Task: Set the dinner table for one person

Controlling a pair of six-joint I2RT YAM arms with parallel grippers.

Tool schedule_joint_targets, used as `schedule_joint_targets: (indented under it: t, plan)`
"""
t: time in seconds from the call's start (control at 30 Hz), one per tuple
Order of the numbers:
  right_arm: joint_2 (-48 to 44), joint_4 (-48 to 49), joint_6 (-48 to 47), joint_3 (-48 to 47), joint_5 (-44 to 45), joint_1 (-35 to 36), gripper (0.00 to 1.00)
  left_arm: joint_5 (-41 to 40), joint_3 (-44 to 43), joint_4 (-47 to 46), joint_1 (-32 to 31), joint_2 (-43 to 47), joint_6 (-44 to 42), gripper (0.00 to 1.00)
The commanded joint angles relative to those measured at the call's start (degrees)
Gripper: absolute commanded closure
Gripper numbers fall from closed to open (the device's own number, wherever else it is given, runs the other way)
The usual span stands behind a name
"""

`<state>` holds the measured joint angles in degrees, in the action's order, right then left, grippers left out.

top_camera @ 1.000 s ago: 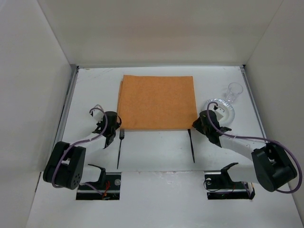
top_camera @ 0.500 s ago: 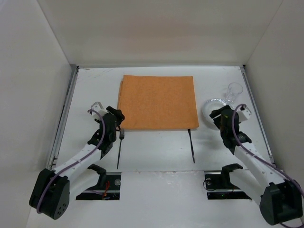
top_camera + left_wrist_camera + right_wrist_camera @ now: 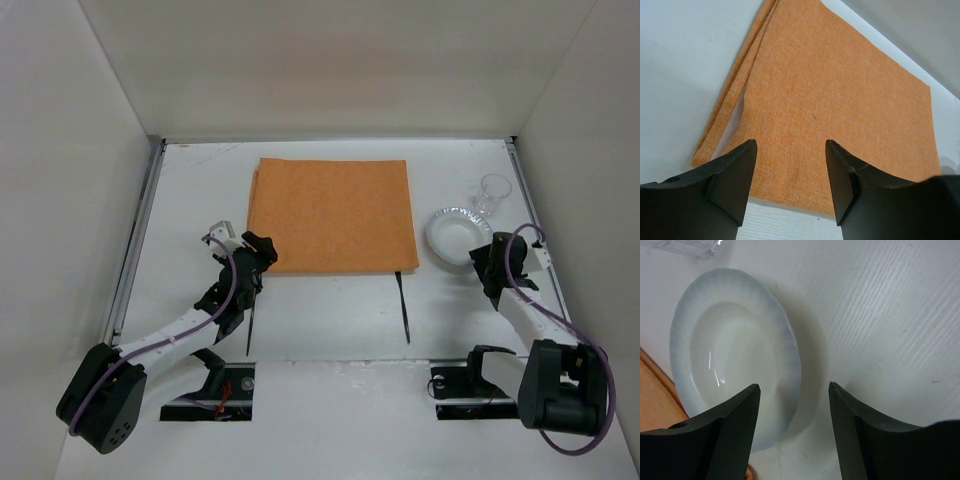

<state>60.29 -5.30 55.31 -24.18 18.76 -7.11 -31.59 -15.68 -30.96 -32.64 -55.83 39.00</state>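
We find the shallow round white plate [image 3: 735,365] just ahead and left of our right gripper [image 3: 792,387], whose fingers stand apart and empty. That arm is far nearer to it than our left gripper [image 3: 790,145], likewise spread above the near-left corner of the orange cloth mat [image 3: 840,95]. The large matte white dinner table [image 3: 320,325] lies flat beneath both arms, the plate resting on its right side, beside the mat.

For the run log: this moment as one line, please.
left pincer open at mat near-left corner | right pincer open beside plate | fork, knife on table by mat near edge | glass behind plate
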Motion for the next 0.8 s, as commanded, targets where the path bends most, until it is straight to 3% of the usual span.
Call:
schedule_joint_targets:
  t: [0.0, 0.23, 0.43, 0.6, 0.77]
  plan:
    - [2.6, 6.9, 1.2, 1.1, -6.1, -2.4, 0.38, -0.9, 1.4, -5.1, -0.4, -0.8, -0.8, 0.45]
    - [11.0, 17.7, 4.9, 2.3, -10.7, -3.3, 0.45, -1.1, 1.4, -5.4, -0.7, -1.2, -0.8, 0.46]
    - [14.4, 22.4, 6.7, 3.9, -11.8, -4.5, 0.66, -1.1, 1.4, -5.7, -0.3, -2.2, -0.9, 0.46]
    - [8.4, 21.9, 7.6, 7.3, -10.2, -5.0, 0.81, -1.6, 1.3, -6.4, -0.7, -2.9, -1.0, 0.46]
    - [-4.7, 16.1, 6.8, 8.9, -8.4, -4.7, 0.87, -1.7, 1.2, -6.6, -1.1, -3.1, -1.0, 0.46]
